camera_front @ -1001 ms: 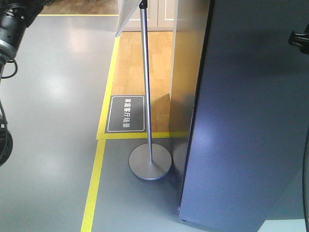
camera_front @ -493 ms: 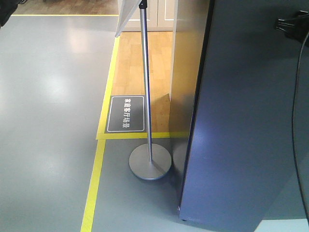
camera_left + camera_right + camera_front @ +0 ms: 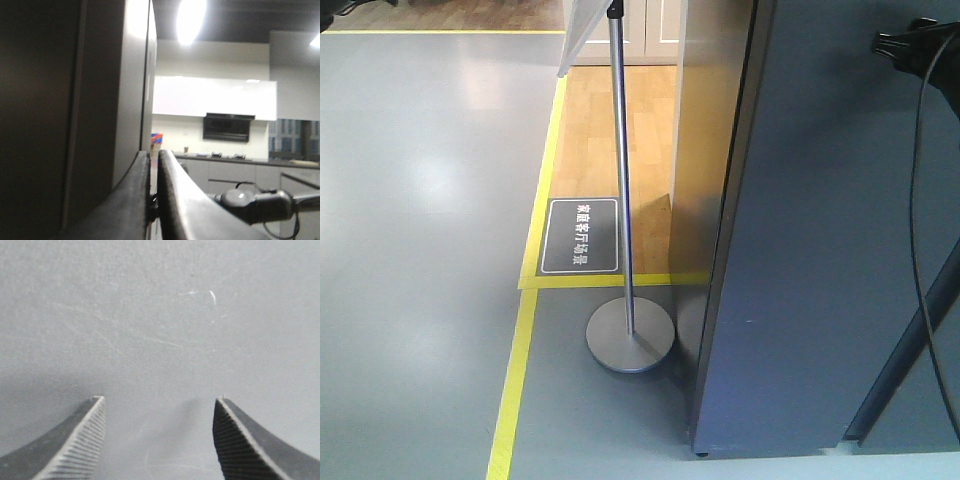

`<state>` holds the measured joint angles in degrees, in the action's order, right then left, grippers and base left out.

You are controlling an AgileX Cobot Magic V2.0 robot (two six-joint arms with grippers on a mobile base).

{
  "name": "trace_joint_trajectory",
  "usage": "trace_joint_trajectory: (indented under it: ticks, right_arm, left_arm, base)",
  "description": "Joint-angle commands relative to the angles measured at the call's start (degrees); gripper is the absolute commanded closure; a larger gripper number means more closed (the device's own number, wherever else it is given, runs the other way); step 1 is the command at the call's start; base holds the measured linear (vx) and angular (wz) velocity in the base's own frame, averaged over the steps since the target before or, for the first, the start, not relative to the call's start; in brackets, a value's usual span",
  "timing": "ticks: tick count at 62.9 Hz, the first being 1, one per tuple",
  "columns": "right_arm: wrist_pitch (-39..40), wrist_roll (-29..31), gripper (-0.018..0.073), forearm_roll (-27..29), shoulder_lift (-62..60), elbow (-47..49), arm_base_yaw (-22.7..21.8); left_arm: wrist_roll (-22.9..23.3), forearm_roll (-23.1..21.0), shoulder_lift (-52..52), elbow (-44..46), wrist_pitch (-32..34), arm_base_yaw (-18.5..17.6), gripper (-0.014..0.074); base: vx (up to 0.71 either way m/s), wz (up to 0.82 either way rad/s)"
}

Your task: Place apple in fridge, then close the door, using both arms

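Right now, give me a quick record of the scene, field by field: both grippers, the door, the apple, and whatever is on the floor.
left gripper: fingers pressed together, nothing between them
right gripper: open, empty, facing a plain grey surface close up
door: dark grey-blue face fills the right of the front view; shut
apple: not visible in any view
sign stand: round metal base and pole, left of the door
floor plaque: dark, white lettering
yellow tape line: runs along the floor
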<state>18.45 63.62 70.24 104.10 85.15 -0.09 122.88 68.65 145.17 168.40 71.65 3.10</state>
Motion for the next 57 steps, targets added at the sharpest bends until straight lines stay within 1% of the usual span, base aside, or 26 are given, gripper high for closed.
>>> trace_joint_trajectory:
  ticks: [1, 6, 12, 17, 25, 30, 37, 49, 52, 57]
  right_arm:
    - [-6.5, 0.6, 0.0088, -3.6, 2.3, 5.9, 0.1]
    - [-8.1, 1.3, 0.0088, -3.6, 3.2, 7.1, 0.1]
    - [-7.9, 2.6, 0.0092, -3.7, 3.0, 7.2, 0.1]
    - [-7.7, 4.7, 0.0106, -3.8, 2.1, 7.2, 0.1]
    - [-8.8, 9.0, 0.0146, -3.8, -0.8, 7.2, 0.1]
    - [-12.4, 9.5, 0.0199, -3.1, -3.5, 7.2, 0.1]
    - [-18.0, 9.4, 0.0309, -1.1, -7.3, 7.2, 0.1]
    - [-27.1, 9.3, 0.0536, -0.7, -14.0, 7.2, 0.1]
    - [-29.7, 8.6, 0.0578, -0.6, -15.8, 7.2, 0.1]
    - [-33.5, 6.0, 0.0572, -0.6, -18.5, 7.2, 0.1]
  left_arm:
    - [0.5, -0.5, -4.4, 3.7, 7.6, 0.4, 0.0555]
    - [0.5, 0.6, -4.4, 3.7, 7.6, 0.5, 0.0555]
    - [0.5, 0.6, -4.4, 3.7, 7.6, 0.5, 0.0555]
    - [0.5, -0.2, -4.4, 3.7, 7.6, 0.5, 0.0555]
    - [0.5, -3.0, -4.7, 3.7, 7.6, 0.5, 0.0555]
    - [0.5, -4.4, -5.1, 3.7, 7.6, 0.5, 0.0555]
    - [0.5, -5.9, -6.2, 3.7, 7.6, 0.5, 0.0555]
    - [0.5, -5.8, -9.7, 3.7, 7.1, 0.5, 0.0584]
    - [0.5, -5.8, -10.7, 3.7, 6.7, 0.6, 0.0599]
    - [0.5, -5.7, -12.9, 3.7, 6.3, 0.9, 0.0605]
  base:
    - [-0.01, -0.04]
    - [-0.01, -0.05]
    - [-0.02, -0.09]
    - [-0.03, -0.13]
    - [-0.03, -0.13]
    - [-0.02, -0.09]
    - [0.00, -0.01]
    - [0.00, 0.01]
    - [0.00, 0.00]
    - [0.00, 0.00]
